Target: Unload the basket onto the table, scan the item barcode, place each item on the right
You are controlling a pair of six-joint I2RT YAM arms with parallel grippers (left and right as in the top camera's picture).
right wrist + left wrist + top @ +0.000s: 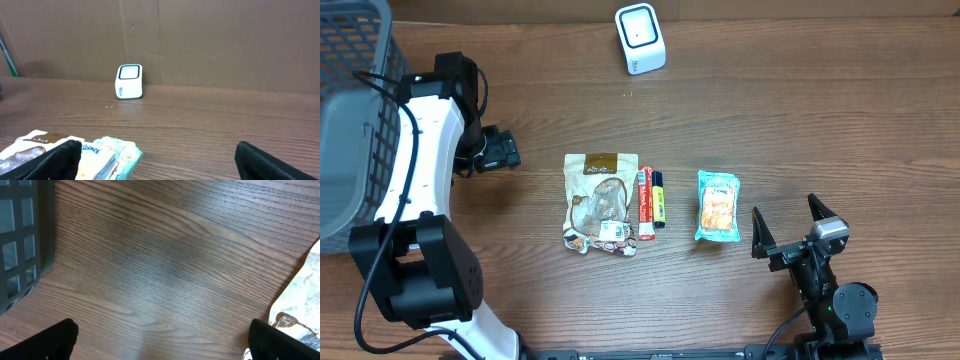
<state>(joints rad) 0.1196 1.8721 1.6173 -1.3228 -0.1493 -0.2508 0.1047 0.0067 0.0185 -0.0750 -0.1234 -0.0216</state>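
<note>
- The table (800,110) is dark brown wood with a long, plain grain. It runs back to a wall of brown cardboard (215,40), which has a seam or two in it.
- A small white barcode scanner (640,38) stands upright at the far edge, near that wall, with its dark window facing the room.
- The things to scan lie in a loose row across the middle, well apart from the scanner:
  - a mostly white snack pouch (601,203) on the left, crumpled at its near end;
  - a red stick (645,203) just beside the pouch;
  - a yellow-and-blue stick (659,198) lying against the red one;
  - a teal packet (718,205) set apart to the right, with something orange printed on it.
- None of them is in a grip; all lie flat on the wood.
- A grey mesh basket (350,110) takes up the far left corner (the left arm's white housing reaches alongside it).
- The left gripper (505,150) hangs over bare wood between the basket and the pouch. Its fingers are spread wide and it holds nothing.
- The right gripper (785,215) is raised at the near right, just past the teal packet. Its jaws are also splayed and empty, pointing toward the scanner.
</note>
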